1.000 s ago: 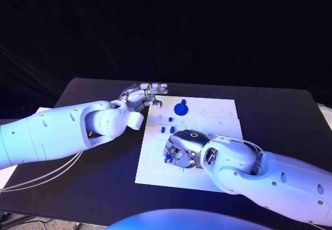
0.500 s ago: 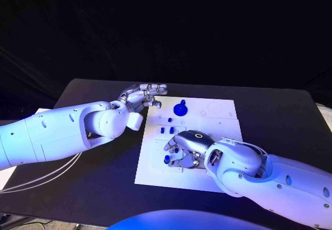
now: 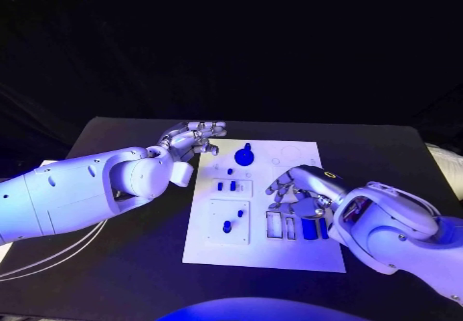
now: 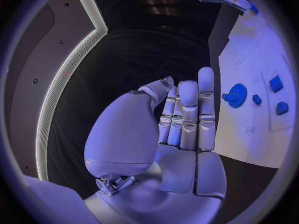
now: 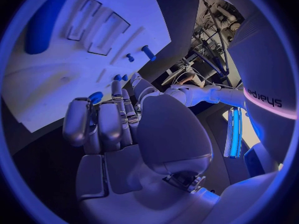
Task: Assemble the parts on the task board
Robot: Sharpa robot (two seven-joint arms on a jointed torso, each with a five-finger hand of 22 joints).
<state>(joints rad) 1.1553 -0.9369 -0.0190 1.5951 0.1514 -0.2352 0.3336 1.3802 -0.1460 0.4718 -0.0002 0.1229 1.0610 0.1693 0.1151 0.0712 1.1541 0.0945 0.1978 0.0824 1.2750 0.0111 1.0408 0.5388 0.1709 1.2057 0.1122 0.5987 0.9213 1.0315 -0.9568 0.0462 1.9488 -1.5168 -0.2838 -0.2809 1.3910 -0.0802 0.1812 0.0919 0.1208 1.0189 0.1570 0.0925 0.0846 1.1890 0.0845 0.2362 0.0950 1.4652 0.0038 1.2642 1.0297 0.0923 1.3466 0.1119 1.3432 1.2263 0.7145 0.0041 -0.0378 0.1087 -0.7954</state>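
The white task board (image 3: pixel 217 247) lies mid-table. A blue gear-shaped part (image 3: pixel 244 157) lies at its far end, small blue pieces (image 3: pixel 227 187) stand below it, a blue peg (image 3: pixel 227 227) stands in the near-left recess, and a long blue block (image 3: pixel 309 229) fills a slot at the near right. My right hand (image 3: pixel 297 192) hovers over the board's right half, above the slots, fingers curled. In the right wrist view its fingertips hold nothing. My left hand (image 3: pixel 193 138) is at the board's far-left corner, fingers straight and holding nothing (image 4: pixel 184 114).
Two more slots (image 3: pixel 282 226) lie beside the blue block. The black table (image 3: pixel 386 167) extends on both sides of the board. White cables (image 3: pixel 58 247) trail off the table's left edge under my left arm.
My right hand has lifted off the near-left recess and moved right and farther, over the slots. The blue peg in the recess is now uncovered. The left hand has held its place.
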